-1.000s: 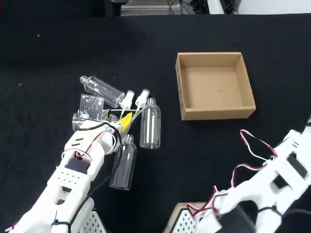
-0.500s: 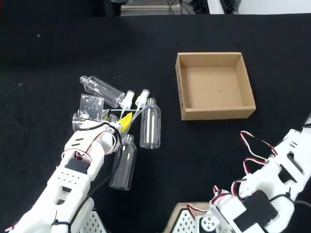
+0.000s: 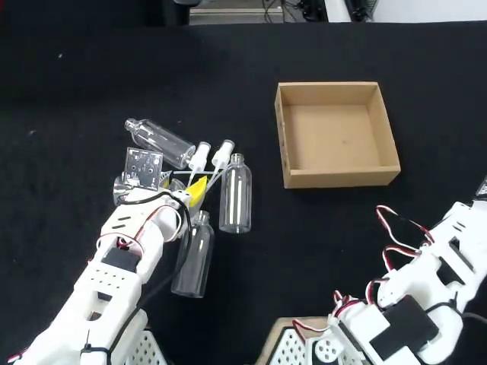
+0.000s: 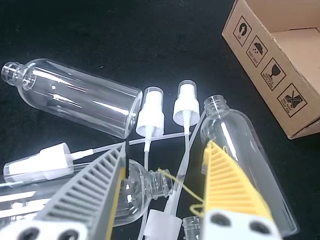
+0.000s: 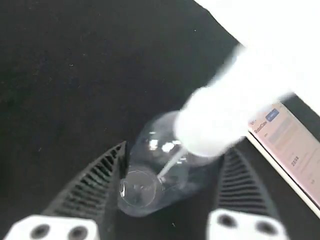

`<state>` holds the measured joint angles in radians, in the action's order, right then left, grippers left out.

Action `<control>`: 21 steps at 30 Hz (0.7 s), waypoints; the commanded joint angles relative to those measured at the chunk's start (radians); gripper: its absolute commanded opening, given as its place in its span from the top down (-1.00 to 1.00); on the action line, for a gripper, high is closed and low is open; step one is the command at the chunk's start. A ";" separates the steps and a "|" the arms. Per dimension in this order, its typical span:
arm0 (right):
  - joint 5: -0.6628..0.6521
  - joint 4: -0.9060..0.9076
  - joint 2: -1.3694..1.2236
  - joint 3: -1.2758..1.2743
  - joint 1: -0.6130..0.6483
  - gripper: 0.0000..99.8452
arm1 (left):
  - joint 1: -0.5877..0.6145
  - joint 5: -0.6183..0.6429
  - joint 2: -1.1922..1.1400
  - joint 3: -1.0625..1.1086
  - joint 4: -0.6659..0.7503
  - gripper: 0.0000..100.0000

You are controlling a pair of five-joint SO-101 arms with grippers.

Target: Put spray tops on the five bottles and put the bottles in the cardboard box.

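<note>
High view first: the black table (image 3: 76, 76) carries the cardboard box (image 3: 341, 178) at its far right. The box is open with nothing in it, so I judge that no bottle is packed yet. My left arm (image 3: 114, 281) stretches from the near left corner over the heap of parts. My right arm (image 3: 426, 296) sits folded at the near right, well apart from the box.

My left pincer (image 4: 166, 146) hangs open just above the heap. Its grey and yellow jaws are spread to either side of the middle bottle (image 4: 142, 187), and I see no contact with it. Around it lie a long bottle (image 4: 75, 97), a side bottle (image 4: 245, 145) nearer the box, and a near bottle (image 3: 194, 255) alongside my left arm. None of the necks I can see wears a top. Four loose spray tops (image 4: 150, 117) (image 4: 186, 106) (image 4: 42, 162) lie among them, their thin tubes crossing.

My right pincer (image 5: 177, 147) is closing around a bottle (image 5: 145, 187), seen bottom-first. A thin tube runs inside it, and the white blur at its far end looks like a top. I cannot tell whether that top is seated.

As I read it, the step in hand is capping, with boxing yet to begin. If the top is seated, my right pincer must carry that bottle over the box and let go inside the walls. My left pincer must come down on one item cleanly, without dragging the tangled tubes along.
</note>
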<state>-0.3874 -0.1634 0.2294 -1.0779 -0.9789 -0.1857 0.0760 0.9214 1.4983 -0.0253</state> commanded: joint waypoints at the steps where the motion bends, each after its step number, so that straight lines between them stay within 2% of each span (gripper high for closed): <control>1: 0.009 -0.031 0.002 0.065 0.018 0.95 | -0.010 0.000 0.014 -0.016 0.026 0.52; 21: 0.009 -0.031 0.061 0.025 0.012 0.96 | -0.010 0.000 0.014 -0.018 0.026 0.52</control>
<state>-0.3874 -0.1726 0.2401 -1.0687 -0.9789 -0.1857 0.0760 0.9214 1.4983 -0.0253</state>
